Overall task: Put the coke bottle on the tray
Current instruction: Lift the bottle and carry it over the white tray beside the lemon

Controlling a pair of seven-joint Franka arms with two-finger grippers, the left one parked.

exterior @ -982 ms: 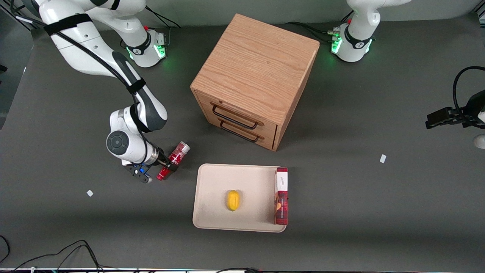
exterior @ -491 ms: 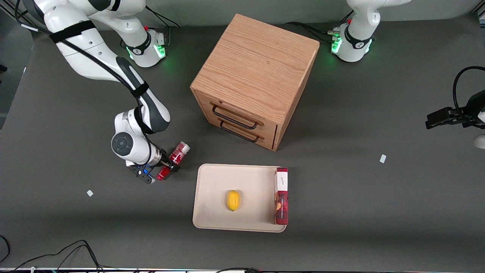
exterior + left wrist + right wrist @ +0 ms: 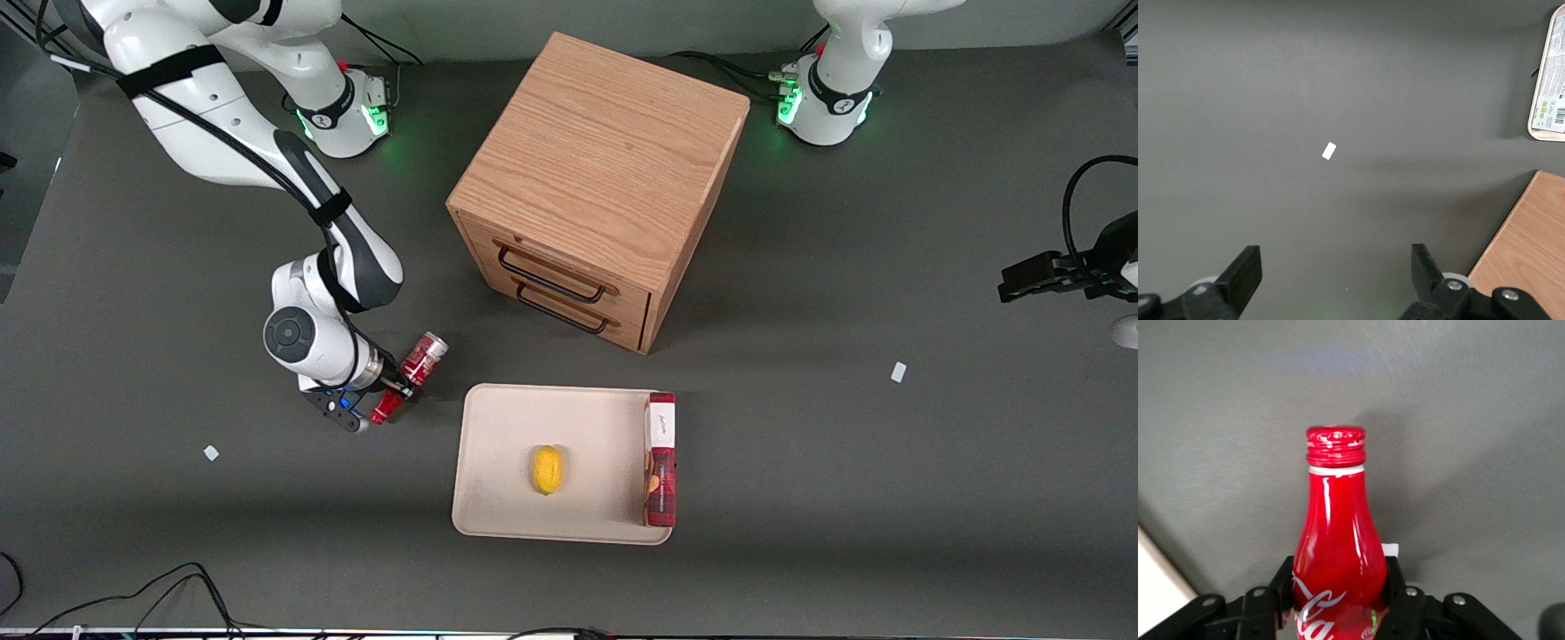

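One coke bottle [image 3: 410, 377] sits pinched between the two fingers of the right gripper [image 3: 397, 388], jaws pressed onto its body on both sides; the right wrist view shows the bottle [image 3: 1335, 550] gripped around the middle, red cap pointing away from the camera, black finger pads [image 3: 1405, 600] flush against the red sides. In the front view the bottle lies tilted, silvery base toward the wooden drawer cabinet [image 3: 594, 182], cap end toward the camera, over the dark table [image 3: 845, 498] just beside the tray [image 3: 507, 507] on the working arm's side, not over it. Cannot tell if the bottle touches the tabletop. The tray is nearer the front camera than the cabinet and in front of its two drawers. On the tray: a yellow lemon-like fruit [image 3: 547, 469] near the middle, and a flat red box with a white end [image 3: 661, 459] lying along the edge toward the parked arm's end. Two small white scraps on the table, one [image 3: 211, 453] toward the working arm's end, one [image 3: 899, 372] toward the parked arm's end.
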